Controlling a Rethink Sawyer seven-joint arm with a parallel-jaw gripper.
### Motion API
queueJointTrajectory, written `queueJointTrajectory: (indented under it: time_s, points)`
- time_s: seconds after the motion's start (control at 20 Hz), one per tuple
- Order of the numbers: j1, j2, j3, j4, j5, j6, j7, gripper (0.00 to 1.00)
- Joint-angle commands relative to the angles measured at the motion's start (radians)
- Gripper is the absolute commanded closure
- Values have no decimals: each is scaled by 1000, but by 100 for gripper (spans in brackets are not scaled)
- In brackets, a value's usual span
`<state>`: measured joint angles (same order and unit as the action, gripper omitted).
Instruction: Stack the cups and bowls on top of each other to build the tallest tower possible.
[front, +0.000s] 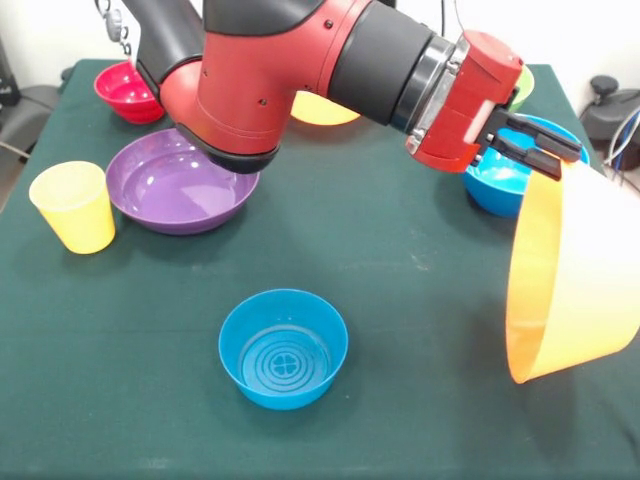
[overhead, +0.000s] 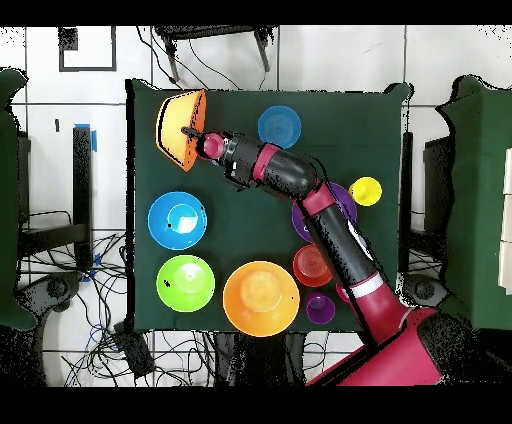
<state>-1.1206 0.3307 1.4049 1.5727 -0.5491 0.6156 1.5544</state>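
Note:
My gripper is shut on the rim of a large orange bowl, which hangs tipped on edge above the table's front right corner. From overhead the gripper and that bowl sit at the top left. On the cloth rest a second large orange bowl, a wide purple bowl, a blue bowl, another blue bowl, a green bowl and a red bowl. A yellow cup stands left and a purple cup shows overhead. No tower shows.
The table wears a dark green cloth. My red and black arm spans the far middle and hides part of the purple bowl and of the orange bowl behind it. Cables and chairs surround the table overhead.

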Motion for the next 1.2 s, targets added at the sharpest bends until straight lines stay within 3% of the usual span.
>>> queueJointTrajectory:
  time_s: [0.05, 0.35, 0.65, 1.2]
  points:
    - [12, 17, -126, -54, -51, -39, -182, 100]
    - [3, 55, -129, -92, -36, 2, -252, 100]
    - [-10, 103, -127, -126, -56, -18, -310, 100]
    - [-29, 88, -144, -135, -51, 17, -307, 100]
